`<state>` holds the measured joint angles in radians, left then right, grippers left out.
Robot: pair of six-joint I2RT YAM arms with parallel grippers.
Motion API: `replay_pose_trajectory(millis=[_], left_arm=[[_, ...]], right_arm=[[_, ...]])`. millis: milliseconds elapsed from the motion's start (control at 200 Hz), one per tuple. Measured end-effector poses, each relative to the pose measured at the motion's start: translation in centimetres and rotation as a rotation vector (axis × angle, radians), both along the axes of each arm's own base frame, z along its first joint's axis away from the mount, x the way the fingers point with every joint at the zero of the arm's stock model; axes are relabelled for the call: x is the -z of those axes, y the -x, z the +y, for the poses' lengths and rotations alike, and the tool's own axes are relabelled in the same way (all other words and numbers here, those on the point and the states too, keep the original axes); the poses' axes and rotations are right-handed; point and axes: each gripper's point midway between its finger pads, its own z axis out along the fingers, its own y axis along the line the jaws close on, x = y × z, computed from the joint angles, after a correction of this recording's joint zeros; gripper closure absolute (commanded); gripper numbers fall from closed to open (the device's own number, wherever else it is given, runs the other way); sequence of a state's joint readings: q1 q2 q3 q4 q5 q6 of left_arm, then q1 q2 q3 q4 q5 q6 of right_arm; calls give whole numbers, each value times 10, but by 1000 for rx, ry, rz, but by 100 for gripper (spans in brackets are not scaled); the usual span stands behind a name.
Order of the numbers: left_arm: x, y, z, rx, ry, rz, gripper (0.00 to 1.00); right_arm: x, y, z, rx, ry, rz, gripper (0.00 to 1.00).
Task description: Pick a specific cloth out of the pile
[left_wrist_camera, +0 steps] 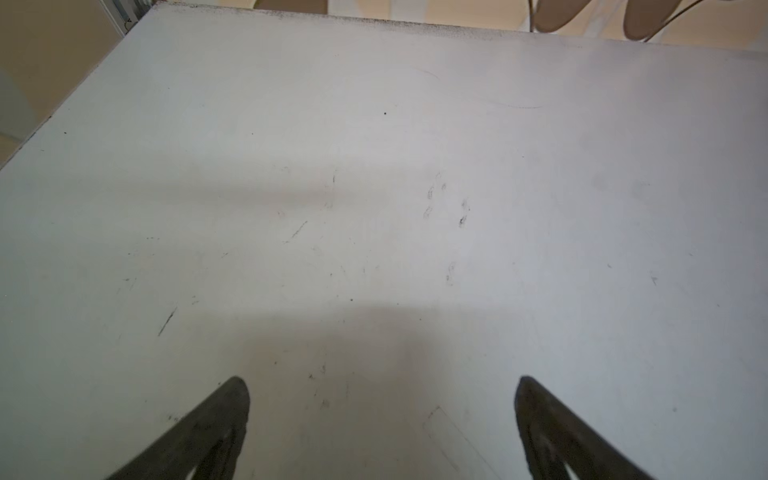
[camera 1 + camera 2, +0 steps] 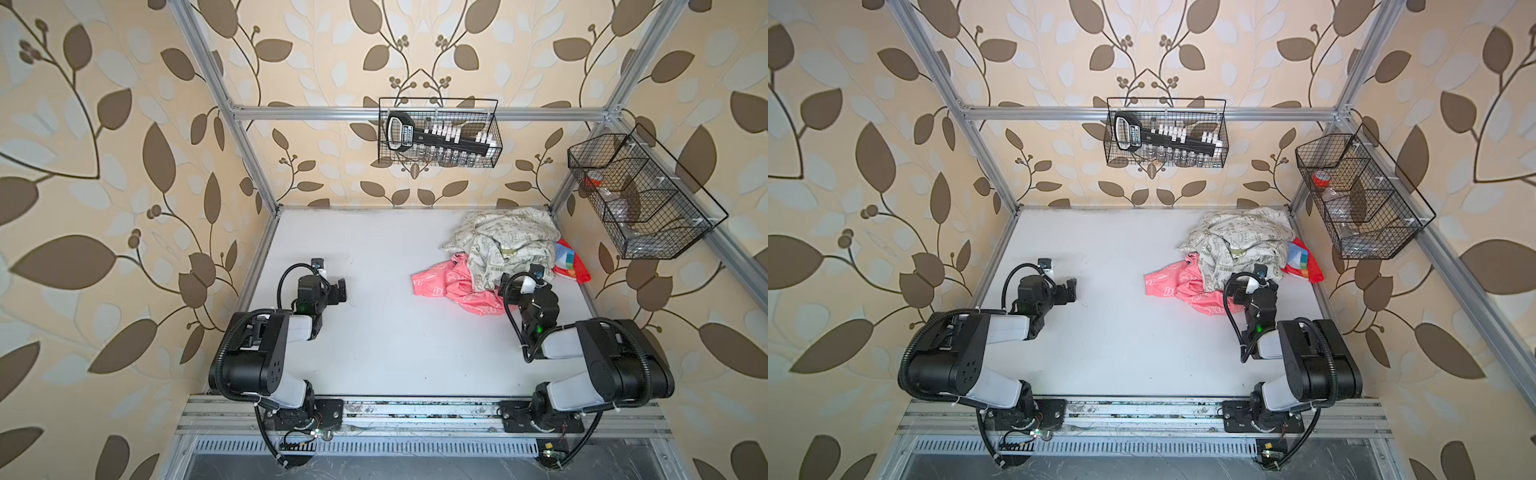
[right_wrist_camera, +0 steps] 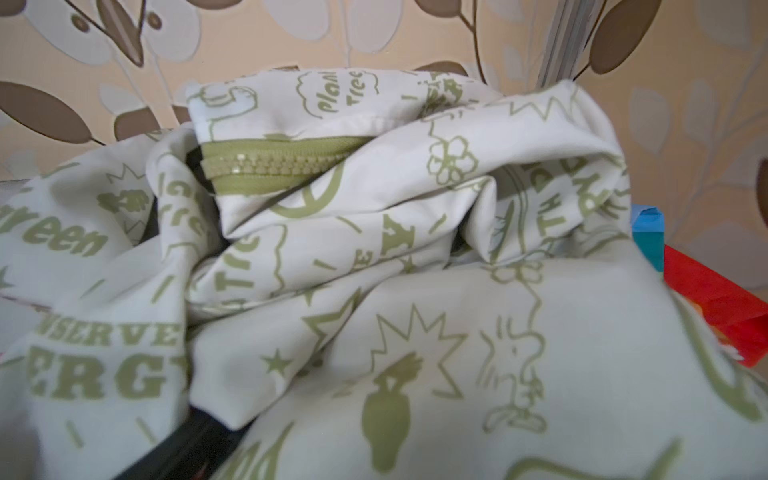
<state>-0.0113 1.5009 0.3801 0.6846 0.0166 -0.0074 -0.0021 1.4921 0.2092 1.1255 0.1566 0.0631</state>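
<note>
Lying crumpled on the right half of the white surface [image 2: 386, 340], the pink cloth [image 2: 446, 286] shows white outline prints. It spreads from the near-left edge of the pile [image 2: 505, 241] toward the middle, and its far side is tucked under the pile's big cream cloth [image 2: 1237, 239], which has a green doodle print. A small red piece [image 2: 572, 264] with coloured patches peeks out at the far right of the heap, near the frame post. The right gripper [image 2: 510, 289] sits at the near edge of the pile, just beside the pink cloth and pressed into the cream one. In the right wrist view the cream folds and a green zipper [image 3: 276, 166] fill the frame. One dark finger [image 3: 189, 451] shows under the fabric and the other is covered. The fingers stand spread wide among the folds, and nothing is seen clamped between them. The left gripper [image 1: 382, 392] hovers well apart on the left over bare, scuffed surface with its fingers [image 1: 237, 401] apart and holding nothing. Two wire baskets [image 2: 438, 133] hang on the frame beyond the surface.
</note>
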Motion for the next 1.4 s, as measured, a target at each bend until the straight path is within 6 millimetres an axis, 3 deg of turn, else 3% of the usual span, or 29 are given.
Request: replay_pose_trajectory(millis=[1399], left_arm=[[1,0,0,2,-1,11,1]], right_arm=[[1,0,-1,9,-1,14,1]])
